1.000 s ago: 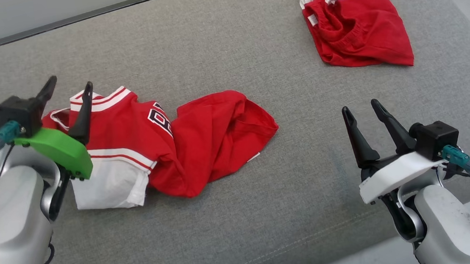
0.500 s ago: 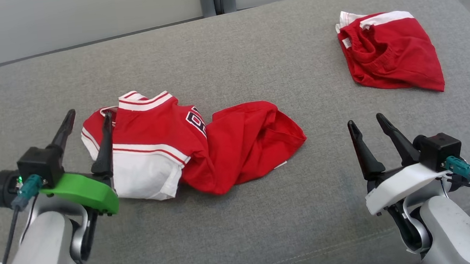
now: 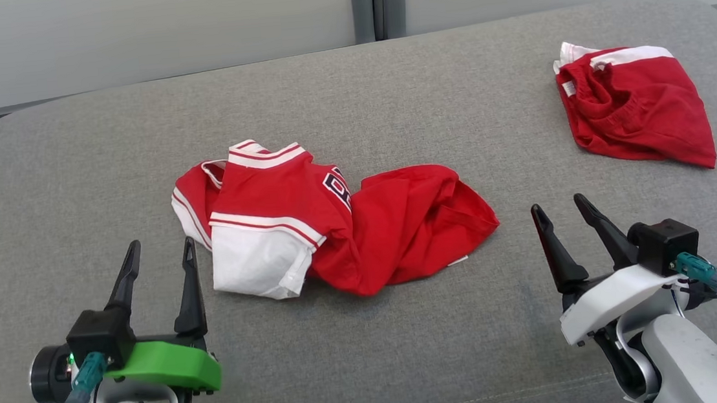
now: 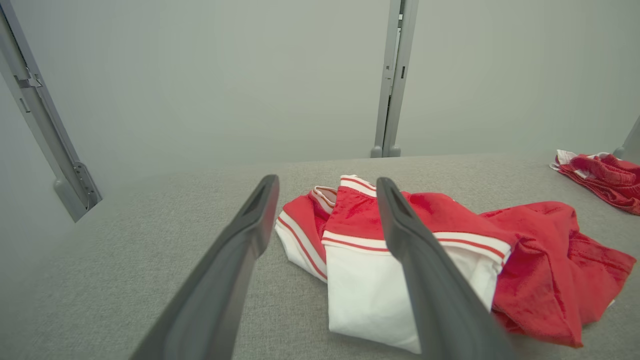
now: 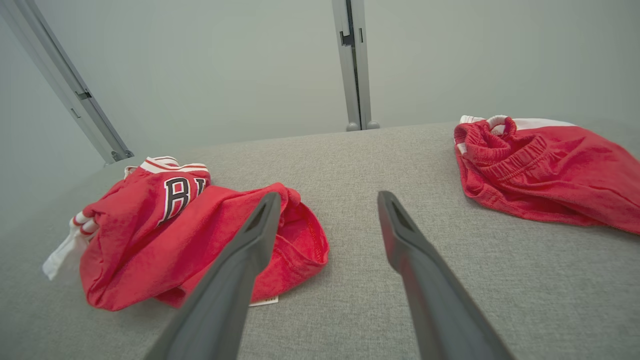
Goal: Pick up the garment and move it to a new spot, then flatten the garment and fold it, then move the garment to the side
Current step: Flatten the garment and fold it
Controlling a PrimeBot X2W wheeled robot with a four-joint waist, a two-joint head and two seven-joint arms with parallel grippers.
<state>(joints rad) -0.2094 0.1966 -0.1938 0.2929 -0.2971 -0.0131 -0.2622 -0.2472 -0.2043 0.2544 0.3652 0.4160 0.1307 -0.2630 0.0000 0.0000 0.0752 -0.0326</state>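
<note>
A grey woven cushion (image 3: 387, 88) with rounded corners sits before a pale wall (image 3: 123, 34). At its middle lies a crumpled red jersey (image 3: 399, 224) with a white panel, striped trim and black, white-edged letters partly hidden by folds. Red shorts (image 3: 639, 112) with an elastic waistband lie far right. The left gripper (image 3: 160, 246) and right gripper (image 3: 556, 203) hover nearby, fingers apart and empty.

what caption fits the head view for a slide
Left gripper and right gripper, both open, flank a crumpled red jersey on a grey cushion.
</note>
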